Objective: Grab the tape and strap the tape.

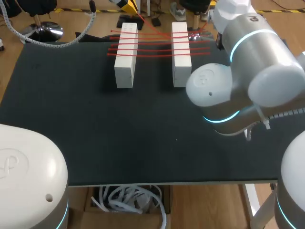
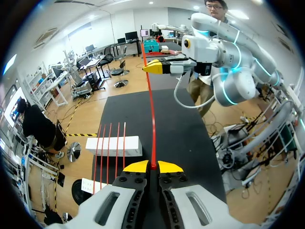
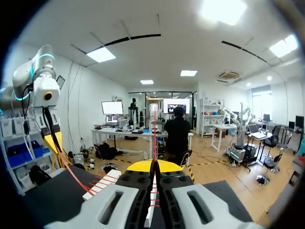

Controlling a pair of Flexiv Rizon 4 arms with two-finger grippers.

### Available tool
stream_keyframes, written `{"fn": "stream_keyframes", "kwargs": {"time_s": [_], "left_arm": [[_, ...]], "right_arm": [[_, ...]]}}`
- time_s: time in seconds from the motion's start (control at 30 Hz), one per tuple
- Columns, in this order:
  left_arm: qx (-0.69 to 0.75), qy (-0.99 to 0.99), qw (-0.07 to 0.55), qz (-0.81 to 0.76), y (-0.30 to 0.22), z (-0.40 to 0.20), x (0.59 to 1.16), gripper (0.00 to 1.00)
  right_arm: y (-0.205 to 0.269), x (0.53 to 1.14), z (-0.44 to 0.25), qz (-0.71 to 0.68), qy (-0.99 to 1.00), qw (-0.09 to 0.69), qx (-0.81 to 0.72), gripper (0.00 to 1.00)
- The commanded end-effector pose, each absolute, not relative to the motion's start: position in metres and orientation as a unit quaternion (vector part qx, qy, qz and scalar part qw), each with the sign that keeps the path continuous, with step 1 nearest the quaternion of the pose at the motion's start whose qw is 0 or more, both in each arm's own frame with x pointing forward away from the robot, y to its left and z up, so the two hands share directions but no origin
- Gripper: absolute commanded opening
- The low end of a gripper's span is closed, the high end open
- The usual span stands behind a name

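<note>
Left fingers [image 2: 137,167] and right fingers [image 3: 138,166] are both pinched shut on one red tape [image 2: 152,124], an end each, and it hangs slack from one pair to the other. Grabbing looks done. Several red strips [image 1: 155,49] already lie across the two white blocks [image 1: 126,55] on the tabletop [image 1: 143,133], off beside the left fingers. Laying this one over them is what's left, I'd say.

Robotics laboratory, identified by its bench setup: a left arm [image 1: 28,176] and a right arm [image 1: 259,71], pale-shelled with glowing cyan joint rings, flank a table [image 1: 71,124] covered in black matting; two white blocks [image 1: 125,64] there carry strands of red tape [image 1: 155,46]
</note>
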State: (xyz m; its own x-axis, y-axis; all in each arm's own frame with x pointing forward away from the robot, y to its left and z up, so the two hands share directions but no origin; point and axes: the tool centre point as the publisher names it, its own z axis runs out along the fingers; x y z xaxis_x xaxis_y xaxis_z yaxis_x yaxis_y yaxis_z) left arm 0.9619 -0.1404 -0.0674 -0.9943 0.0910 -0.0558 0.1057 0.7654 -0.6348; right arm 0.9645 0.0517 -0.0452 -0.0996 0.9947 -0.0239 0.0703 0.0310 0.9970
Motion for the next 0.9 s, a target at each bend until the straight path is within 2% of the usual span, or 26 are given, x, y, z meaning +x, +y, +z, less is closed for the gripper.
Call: {"fn": "stream_keyframes", "kwargs": {"time_s": [0.03,0.9], "left_arm": [[0.052,0.940,0.010,-0.336,-0.1407,-0.0664,0.9622,0.00],[0.052,0.940,0.010,-0.336,-0.1407,-0.0664,0.9622,0.00]], "right_arm": [[0.0626,0.9606,-0.0354,0.377,0.612,0.530,0.451,0.00],[0.0626,0.9606,-0.0354,0.377,0.612,0.530,0.451,0.00]]}}
